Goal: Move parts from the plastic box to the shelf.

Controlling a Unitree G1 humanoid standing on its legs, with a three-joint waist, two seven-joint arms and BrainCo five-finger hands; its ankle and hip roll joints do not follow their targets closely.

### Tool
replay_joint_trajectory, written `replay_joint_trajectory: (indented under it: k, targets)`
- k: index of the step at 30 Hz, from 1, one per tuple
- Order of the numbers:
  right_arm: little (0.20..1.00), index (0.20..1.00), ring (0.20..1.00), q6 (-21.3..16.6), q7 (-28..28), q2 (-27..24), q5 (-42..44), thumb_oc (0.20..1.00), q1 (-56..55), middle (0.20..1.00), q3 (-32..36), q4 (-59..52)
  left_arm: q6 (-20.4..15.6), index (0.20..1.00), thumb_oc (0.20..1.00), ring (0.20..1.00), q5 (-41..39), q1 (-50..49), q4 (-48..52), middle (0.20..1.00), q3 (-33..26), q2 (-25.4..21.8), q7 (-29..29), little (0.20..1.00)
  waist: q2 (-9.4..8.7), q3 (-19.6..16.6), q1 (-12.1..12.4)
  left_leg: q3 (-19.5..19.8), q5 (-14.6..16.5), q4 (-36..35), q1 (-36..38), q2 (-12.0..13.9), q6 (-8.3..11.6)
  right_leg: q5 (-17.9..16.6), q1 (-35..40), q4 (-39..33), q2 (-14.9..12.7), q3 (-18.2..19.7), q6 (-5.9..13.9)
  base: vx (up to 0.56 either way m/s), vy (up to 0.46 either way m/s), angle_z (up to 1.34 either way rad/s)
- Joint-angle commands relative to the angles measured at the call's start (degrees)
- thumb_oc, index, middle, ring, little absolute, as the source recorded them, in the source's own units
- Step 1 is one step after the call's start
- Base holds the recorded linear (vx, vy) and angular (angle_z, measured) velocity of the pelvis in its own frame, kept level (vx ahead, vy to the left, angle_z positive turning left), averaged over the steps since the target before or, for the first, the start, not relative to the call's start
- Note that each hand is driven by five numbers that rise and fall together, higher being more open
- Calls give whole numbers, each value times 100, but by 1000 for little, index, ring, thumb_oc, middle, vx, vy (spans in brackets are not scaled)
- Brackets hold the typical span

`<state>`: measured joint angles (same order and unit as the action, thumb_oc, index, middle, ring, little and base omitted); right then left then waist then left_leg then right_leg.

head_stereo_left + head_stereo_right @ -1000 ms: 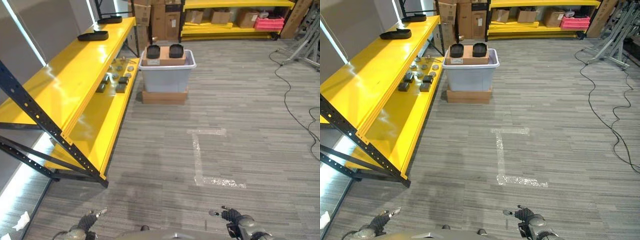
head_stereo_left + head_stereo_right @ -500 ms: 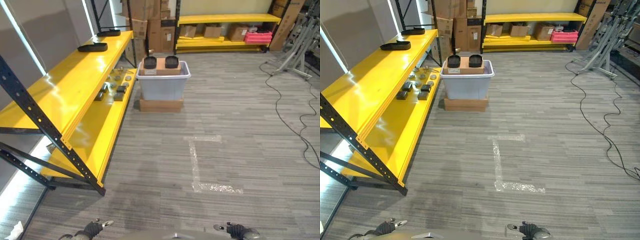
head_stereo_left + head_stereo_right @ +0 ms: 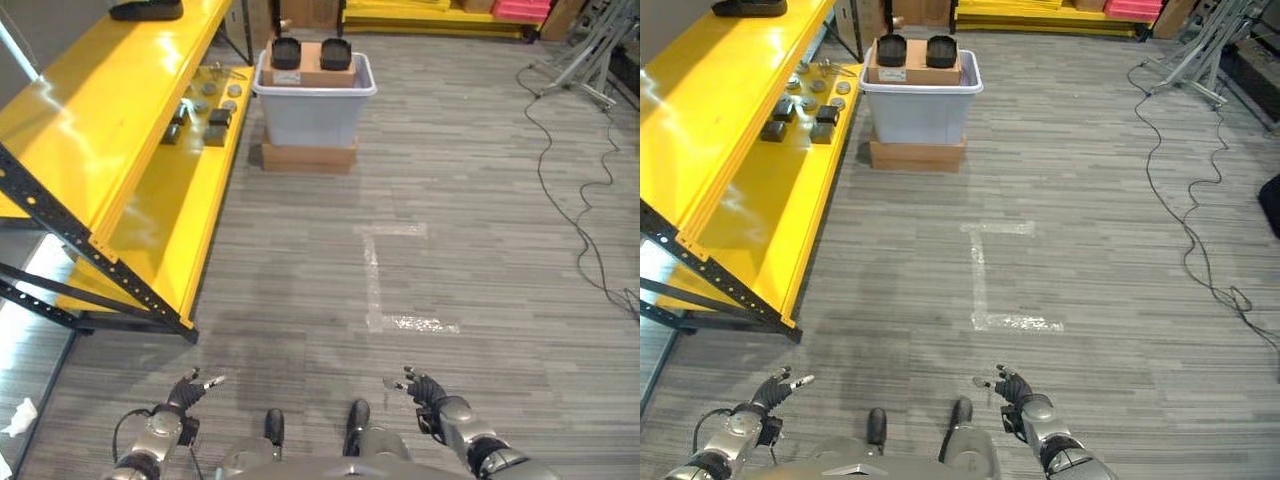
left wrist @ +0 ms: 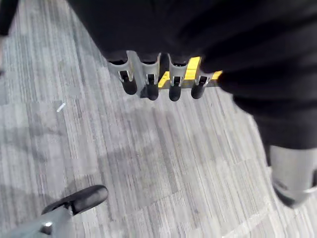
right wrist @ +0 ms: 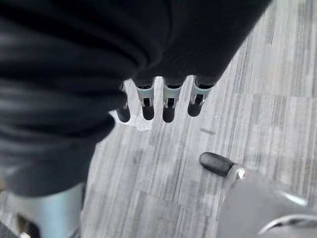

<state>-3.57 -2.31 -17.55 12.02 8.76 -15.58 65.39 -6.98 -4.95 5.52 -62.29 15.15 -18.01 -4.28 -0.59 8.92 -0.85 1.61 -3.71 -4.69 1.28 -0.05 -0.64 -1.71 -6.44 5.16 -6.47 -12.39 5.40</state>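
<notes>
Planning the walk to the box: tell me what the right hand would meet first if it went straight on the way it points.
Nothing close, it seems. The right hand is open and low over bare floor; its line runs toward the tape mark. Depth is unclear.

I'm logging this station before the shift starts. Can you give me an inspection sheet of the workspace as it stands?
Surface: grey plank floor with white tape marks.
Job's things: plastic box on a cardboard base, a carton and two black parts on top; yellow shelf beside it with small parts on its lower level.
Clutter: crumpled paper on the floor near the shelf.
Hands: left hand and right hand open, holding nothing.
Cables: black cable trailing across the floor.
Surroundings: metal stand and another yellow rack at the back.
</notes>
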Motion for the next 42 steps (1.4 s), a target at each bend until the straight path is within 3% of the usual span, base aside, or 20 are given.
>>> replay_joint_trajectory:
  k: [1,3,6,8,10,12,16,21,24,26,28,30,31,33,36,39,40,42]
  targets:
    - [1000,1000,1000,-116,88,-151,129,1000,138,1000,-218,205,-169,1000,1000,1000,12,291,-40,1000,105,74,-156,1000,7,-108,35,83,968,-18,715,207,237,27,247,-495,277,-21,105,263,-203,15]
    - [1000,1000,1000,-97,64,-165,105,1000,107,1000,-242,234,-151,1000,1000,1000,81,279,-73,1000,125,130,-189,1000,24,-101,42,171,1054,516,633,228,284,181,396,-458,313,-53,-8,245,-187,8]
    - [1000,1000,1000,-63,50,-231,94,1000,86,1000,-187,283,-79,1000,1000,1000,205,304,-191,1000,217,209,-179,1000,-27,47,90,181,695,1931,8,8,516,285,661,-478,254,-122,-132,170,-143,29]
    - [1000,1000,1000,-37,60,-293,20,1000,71,1000,-194,392,-50,1000,1000,1000,234,275,-353,1000,222,260,-190,1000,-96,111,145,130,491,2466,-306,-28,608,339,871,-575,205,-164,-202,186,-90,2]
    - [1000,1000,1000,-25,63,-318,-37,1000,67,1000,-205,445,-48,1000,1000,1000,236,246,-425,1000,215,288,-193,1000,-113,125,179,97,535,2437,-431,-29,590,362,964,-643,191,-163,-198,194,-16,0]
    - [1000,1000,1000,-12,120,-380,-180,1000,55,1000,-190,551,-39,1000,1000,1000,321,92,-586,1000,158,292,-266,1000,-178,79,353,156,739,1709,-658,-35,467,444,1208,-854,178,-131,-116,337,20,12]
    - [1000,1000,1000,14,134,-257,-309,1000,70,1000,-235,699,27,1000,1000,1000,418,-47,-963,1000,90,242,-275,1000,-122,-17,650,367,57,412,-1069,156,469,682,1606,-1016,285,-16,-1,324,132,-13]
    - [1000,1000,1000,78,128,-133,-637,1000,-29,1000,-236,823,70,1000,1000,1000,638,-155,-1065,1000,84,225,-246,1000,-131,-201,711,403,264,552,-792,-72,261,734,1624,-661,-33,86,175,260,249,-42]
    - [1000,1000,1000,160,15,103,-760,1000,-43,1000,-304,863,166,1000,1000,1000,483,-64,-1166,1000,-85,152,-258,1000,-161,-179,704,219,517,636,-517,-278,-62,215,1152,591,-442,278,465,212,294,-20]
    - [1000,1000,1000,199,9,150,-843,1000,-60,1000,-346,872,182,1000,1000,1000,404,19,-1140,1000,-109,117,-252,1000,-103,-122,665,207,620,678,-373,-314,-174,-123,832,1257,-561,296,460,184,217,-36]
    - [1000,1000,1000,234,22,182,-879,1000,-84,1000,-342,922,185,1000,1000,1000,432,115,-1071,1000,-59,77,-256,1000,-38,-77,589,211,750,631,-133,-325,-244,-179,508,1370,-628,105,327,235,137,9]
    - [1000,1000,1000,238,61,191,-918,1000,-115,1000,-336,946,174,1000,1000,1000,454,141,-990,1000,-64,25,-260,1000,-42,-42,529,223,856,523,74,-289,-228,9,443,789,-535,-178,262,314,-15,8]
    - [1000,1000,1000,257,96,190,-946,1000,-97,1000,-356,1019,179,1000,1000,1000,465,213,-934,1000,-38,12,-281,1000,-95,26,433,286,954,449,285,-293,-223,-83,196,122,-345,-319,284,392,-69,-10]
    - [1000,1000,1000,273,102,199,-882,1000,-106,1000,-321,1102,191,1000,1000,1000,534,266,-975,1000,-1,90,-273,1000,-111,63,242,452,1114,304,668,-280,-196,-294,-122,-487,6,-134,372,493,-67,-17]
    - [1000,1000,1000,292,100,194,-854,1000,-158,1000,-288,1182,192,1000,1000,1000,530,242,-1083,1000,13,198,-240,1000,-82,52,131,583,1235,213,923,-250,-146,-448,-294,-617,116,-135,373,385,-102,31]
    - [1000,1000,1000,308,86,224,-870,1000,-283,1000,-267,1215,218,1000,1000,1000,405,151,-1212,1000,-116,279,-229,1000,-65,-24,86,680,1429,228,1143,-173,-76,-369,-263,-447,86,-345,265,396,-227,35]
    - [1000,1000,1000,329,103,238,-872,1000,-316,1000,-222,1314,224,1000,1000,1000,170,85,-1273,1000,-278,339,-218,1000,12,-112,77,752,1411,407,1184,-49,29,-184,-168,-285,119,-342,126,497,-322,54]
    - [1000,1000,1000,355,106,240,-923,1000,-355,1000,-170,1461,232,1000,1000,1000,-85,79,-1284,1000,-400,414,-185,1000,106,-139,96,756,1055,999,1003,31,260,-42,-18,-159,129,-444,18,453,-314,66]
